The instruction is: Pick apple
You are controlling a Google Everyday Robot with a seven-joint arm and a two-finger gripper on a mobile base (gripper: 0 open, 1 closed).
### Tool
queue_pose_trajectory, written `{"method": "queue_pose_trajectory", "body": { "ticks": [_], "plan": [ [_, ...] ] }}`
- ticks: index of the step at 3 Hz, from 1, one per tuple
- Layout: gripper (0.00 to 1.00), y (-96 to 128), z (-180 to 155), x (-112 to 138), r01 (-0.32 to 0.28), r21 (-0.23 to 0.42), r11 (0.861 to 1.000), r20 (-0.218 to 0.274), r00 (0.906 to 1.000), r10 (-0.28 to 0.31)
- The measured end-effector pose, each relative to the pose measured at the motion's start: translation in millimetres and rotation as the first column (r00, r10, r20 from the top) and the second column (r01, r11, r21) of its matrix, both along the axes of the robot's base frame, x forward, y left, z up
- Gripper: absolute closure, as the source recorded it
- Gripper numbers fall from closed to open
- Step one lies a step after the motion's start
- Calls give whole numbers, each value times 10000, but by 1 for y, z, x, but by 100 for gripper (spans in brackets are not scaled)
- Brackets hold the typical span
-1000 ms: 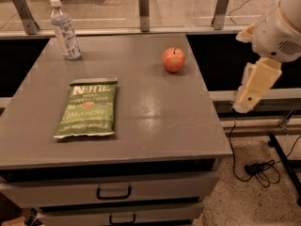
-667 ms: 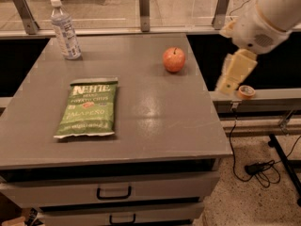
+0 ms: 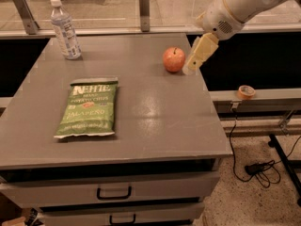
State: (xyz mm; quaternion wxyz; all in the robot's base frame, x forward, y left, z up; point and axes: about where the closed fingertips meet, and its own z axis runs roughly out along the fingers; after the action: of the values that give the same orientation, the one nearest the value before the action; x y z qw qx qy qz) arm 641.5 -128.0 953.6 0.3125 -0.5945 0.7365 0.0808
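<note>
1. One grey table (image 3: 155, 126) fills the middle of the scene, and three things lie on its top.
2. One apple (image 3: 174, 59), red-orange with a short dark stem, stands on the far right part of the table top, close to the right edge. Nothing holds it.
3. One gripper (image 3: 190, 68), cream-coloured, hangs from the white arm (image 3: 235, 8) that reaches in from the upper right. It slants down and to the left, and its tip is near the apple, well above the table's right edge. Whether it touches the apple cannot be told.
4. The gripper has hold of nothing. How far open it stands cannot be told.
5. One clear water bottle (image 3: 65, 29) with a white cap stands upright at the far left corner of the table, well apart from the apple.
6. One green chip bag (image 3: 88, 108) lies flat on the left half of the table, nearer than the bottle, with its print facing up.
7. Two drawers show in the near face of the table, one above the other, each with one dark handle: the upper handle (image 3: 114, 192) and the lower handle (image 3: 120, 219).
8. One roll of orange tape (image 3: 246, 91) lies on the ledge to the right of the table.
9. One black cable (image 3: 256, 166) trails on the speckled floor at the right.
</note>
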Motion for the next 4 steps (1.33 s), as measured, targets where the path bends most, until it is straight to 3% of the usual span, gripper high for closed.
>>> {"method": "queue_pose_trajectory", "body": {
  "ticks": [1,2,4],
  "plan": [
    [0,19,-14,44,303,840,9960,-233,9993,-285],
    [0,26,-40,79,921,1577,9832,-680,9943,-823],
    [2,22,-92,119,2060,2470,9469,-1760,9704,-1652]
  ]
}}
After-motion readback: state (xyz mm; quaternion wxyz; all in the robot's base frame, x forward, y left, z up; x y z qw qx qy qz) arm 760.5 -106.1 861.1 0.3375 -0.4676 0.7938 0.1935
